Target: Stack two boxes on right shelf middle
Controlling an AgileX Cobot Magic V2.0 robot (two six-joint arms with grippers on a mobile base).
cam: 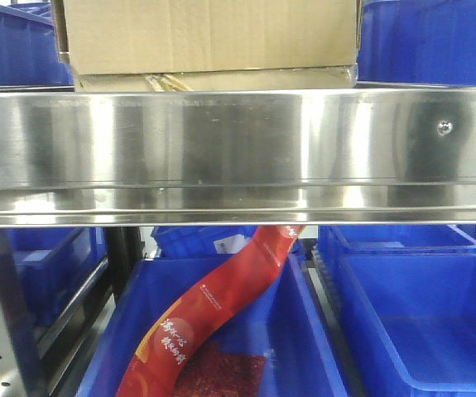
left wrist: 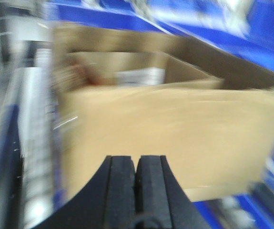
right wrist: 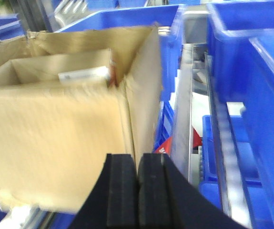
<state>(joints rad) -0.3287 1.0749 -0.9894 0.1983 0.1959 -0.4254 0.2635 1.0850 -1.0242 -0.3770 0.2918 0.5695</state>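
We see the tall box (cam: 209, 35) sitting on the shallow box (cam: 221, 80) on the shelf (cam: 238, 149). Our left gripper (left wrist: 136, 179) and right gripper (right wrist: 137, 179) are both clenched empty, just short of its brown face.

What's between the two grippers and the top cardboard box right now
Nothing visible. In each wrist view the box fills the space straight ahead of the shut pads: the left gripper faces its broad side, the right gripper its corner edge. The left view is blurred, so small things could be missed. The box already sits on the shelf.
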